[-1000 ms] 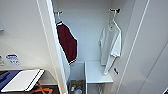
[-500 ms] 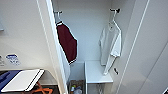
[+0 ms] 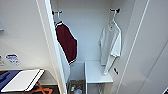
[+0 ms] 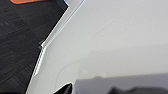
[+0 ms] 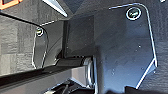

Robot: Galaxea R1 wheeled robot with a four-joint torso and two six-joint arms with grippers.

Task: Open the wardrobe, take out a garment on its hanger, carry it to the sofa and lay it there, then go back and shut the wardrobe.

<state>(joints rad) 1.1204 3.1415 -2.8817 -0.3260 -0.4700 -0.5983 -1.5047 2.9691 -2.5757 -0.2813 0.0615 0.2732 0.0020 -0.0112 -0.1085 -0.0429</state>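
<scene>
The wardrobe [image 3: 82,30] stands open in the head view, white inside, with its left door [image 3: 53,50] seen edge-on and its right door [image 3: 145,50] swung out wide. The garment [image 3: 110,45], a white T-shirt, hangs at the right side on a white hanger [image 3: 113,21] hooked over a dark peg. A white panel [image 4: 112,37] of the wardrobe is close to the left wrist camera, with dark carpet [image 4: 17,37] beside it.
A maroon jacket [image 3: 66,42] with white trim hangs at the wardrobe's left side. A white shelf block [image 3: 96,72] sits low under the T-shirt, with small items [image 3: 76,88] on the floor beside it. A white board [image 3: 22,80] lies on a table at the lower left.
</scene>
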